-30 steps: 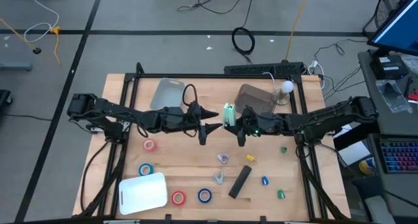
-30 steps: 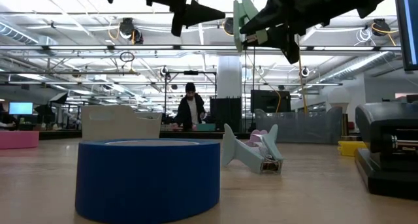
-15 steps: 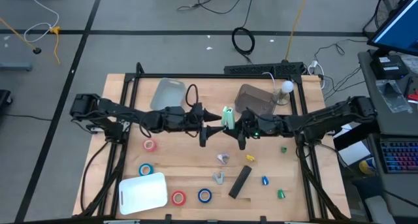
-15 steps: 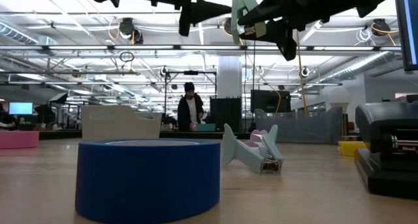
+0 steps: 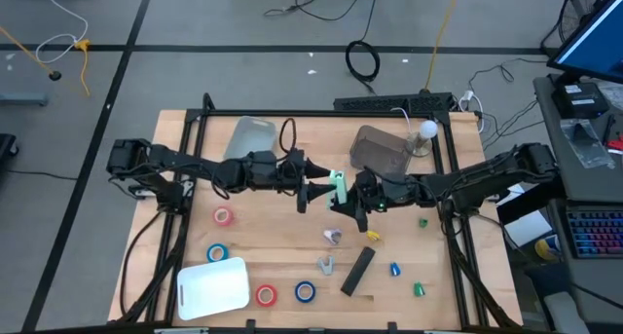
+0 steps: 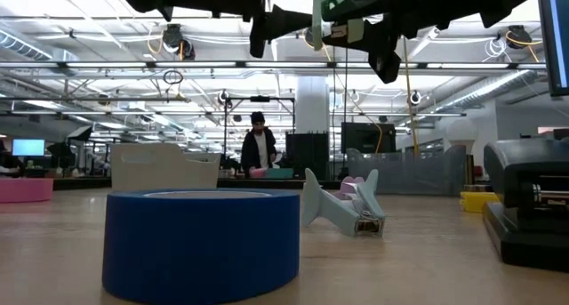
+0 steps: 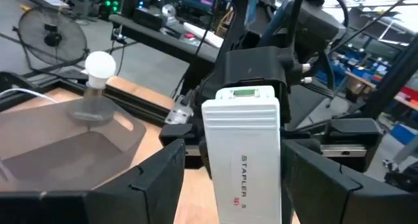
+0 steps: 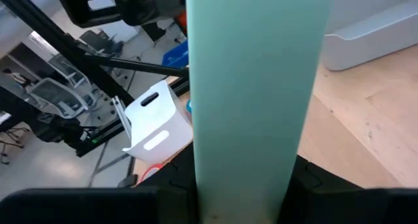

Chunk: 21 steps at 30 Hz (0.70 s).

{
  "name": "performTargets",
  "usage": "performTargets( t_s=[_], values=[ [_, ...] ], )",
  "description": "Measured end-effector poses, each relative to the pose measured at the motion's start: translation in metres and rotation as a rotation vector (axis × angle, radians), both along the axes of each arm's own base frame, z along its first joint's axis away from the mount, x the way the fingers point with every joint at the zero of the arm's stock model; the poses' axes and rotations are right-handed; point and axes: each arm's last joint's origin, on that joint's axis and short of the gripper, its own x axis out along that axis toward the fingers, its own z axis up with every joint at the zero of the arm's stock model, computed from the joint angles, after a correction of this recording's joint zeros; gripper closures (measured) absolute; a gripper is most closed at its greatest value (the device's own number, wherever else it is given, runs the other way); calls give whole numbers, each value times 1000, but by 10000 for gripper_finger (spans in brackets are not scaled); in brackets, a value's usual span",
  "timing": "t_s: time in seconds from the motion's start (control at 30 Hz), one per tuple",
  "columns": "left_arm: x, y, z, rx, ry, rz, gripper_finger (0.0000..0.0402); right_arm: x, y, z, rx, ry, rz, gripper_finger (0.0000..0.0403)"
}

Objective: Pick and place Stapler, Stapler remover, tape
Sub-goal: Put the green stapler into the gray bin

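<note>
You have both arms meeting over the middle of the table (image 5: 292,246), high above the wood. The right gripper (image 5: 343,191) holds the mint-green stapler (image 5: 338,188) between its fingers, narrow and clamped on its far end; in the right wrist view the green body (image 8: 258,87) fills the frame. The left gripper (image 5: 313,181) faces it with fingers (image 7: 153,178) spread wide on either side of the stapler (image 7: 243,145), and you can see a gap on each side, so no touch there. From the low view the pair hang at the top edge of the frame, stapler (image 6: 336,4) well clear of everything below.

Your open floor lies in the upper centre and upper left of the high view. The clear bin (image 5: 378,151) sits just above the right gripper, the grey tray (image 5: 250,137) above the left arm, and the white bin (image 5: 212,286) at the lower left edge.

The tape lies low in the frame: a pink roll (image 5: 223,216) under the left arm, a blue roll (image 5: 216,252) beside the white bin, a red roll (image 5: 266,295) and another blue roll (image 5: 306,292) along the bottom edge. A black stapler (image 5: 357,270) lies lower centre, with what may be a stapler remover (image 5: 326,265) just left of it.
</note>
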Motion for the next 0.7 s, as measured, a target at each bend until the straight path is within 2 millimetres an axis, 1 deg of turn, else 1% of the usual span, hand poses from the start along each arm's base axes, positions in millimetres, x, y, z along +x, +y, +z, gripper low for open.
performTargets(
  t_s=[0.17,0.27,0.37,0.57,0.7],
  values=[
    [1,0,3,-47,-6,-79,158,1,-1,3,-5,-34,-2,291],
    [1,-1,3,-53,-8,-86,158,1,-3,3,-2,-33,-8,291],
    [1,-1,7,-80,-50,-119,158,2,-2,2,-2,-34,-6,292],
    [1,-1,9,-92,-68,-124,158,2,-2,3,3,-38,-5,292],
    [6,-2,16,-92,-59,-137,158,2,-2,5,5,-53,-3,292]
  ],
)
